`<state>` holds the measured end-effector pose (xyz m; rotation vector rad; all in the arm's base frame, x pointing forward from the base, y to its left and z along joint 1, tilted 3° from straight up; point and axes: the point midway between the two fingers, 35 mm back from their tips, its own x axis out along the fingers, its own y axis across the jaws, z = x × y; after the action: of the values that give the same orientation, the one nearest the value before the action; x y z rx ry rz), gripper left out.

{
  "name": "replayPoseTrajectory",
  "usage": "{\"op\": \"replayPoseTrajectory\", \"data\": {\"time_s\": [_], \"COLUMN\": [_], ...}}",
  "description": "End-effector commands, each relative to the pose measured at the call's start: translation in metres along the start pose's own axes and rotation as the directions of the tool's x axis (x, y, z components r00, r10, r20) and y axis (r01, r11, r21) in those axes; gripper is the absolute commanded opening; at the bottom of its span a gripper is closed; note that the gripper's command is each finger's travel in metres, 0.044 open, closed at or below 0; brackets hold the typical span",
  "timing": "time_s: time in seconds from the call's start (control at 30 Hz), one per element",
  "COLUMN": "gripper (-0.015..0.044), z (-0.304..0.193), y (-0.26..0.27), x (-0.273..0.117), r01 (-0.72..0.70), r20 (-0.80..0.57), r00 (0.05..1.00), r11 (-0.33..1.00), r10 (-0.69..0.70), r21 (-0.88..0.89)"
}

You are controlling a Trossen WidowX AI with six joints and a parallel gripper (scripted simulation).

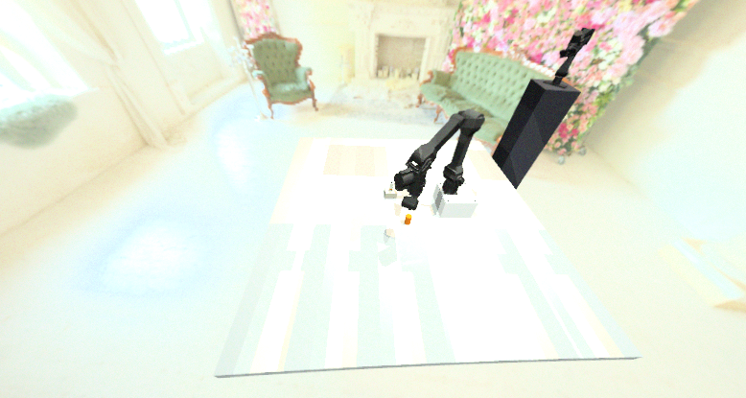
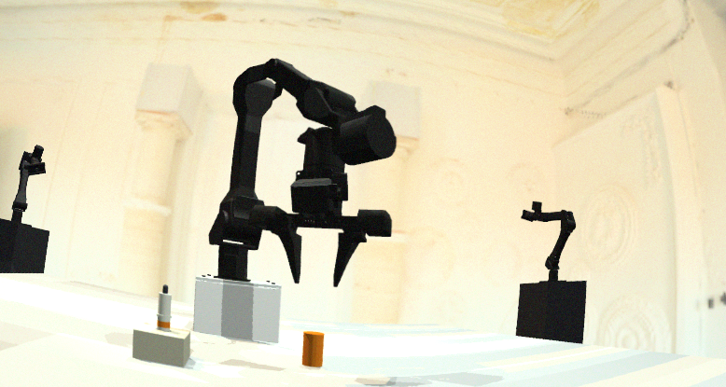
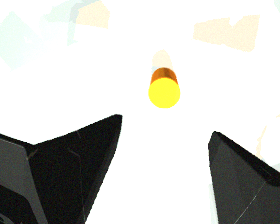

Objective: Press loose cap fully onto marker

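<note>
One orange cap (image 2: pixel 313 349) stands on the table below the open tool (image 2: pixel 314 283).

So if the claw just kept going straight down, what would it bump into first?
Probably the orange cap. The open claw points down with the cap just ahead of its middle, so it might touch the table beside it instead. Depth is hard to judge.

The arm folds sharply at the elbow, forearm angled down, wrist vertical. The gripper (image 2: pixel 315 282) points straight down above the worktop near its middle, fingers (image 2: pixel 293 255) half parted, holding nothing.
</note>
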<state>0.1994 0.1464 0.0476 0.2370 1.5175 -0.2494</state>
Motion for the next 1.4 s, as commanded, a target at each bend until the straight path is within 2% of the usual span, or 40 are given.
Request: {"op": "replayPoseTrajectory", "data": {"time_s": [0.0,0.1,1.37], "gripper": [0.0243,0.0243,0.0243], "z": [-0.001,-0.001,-0.002], "y": [-0.001,-0.002,0.0], "x": [0.013,0.036,0.094], "r01": [0.015,0.015,0.015], "r20": [0.0,0.0,0.0], "r00": [1.0,1.0,1.0], "r11": [1.0,1.0,1.0], "r10": [-0.015,-0.015,-0.015], "r21": [-0.011,-0.011,-0.011]}}
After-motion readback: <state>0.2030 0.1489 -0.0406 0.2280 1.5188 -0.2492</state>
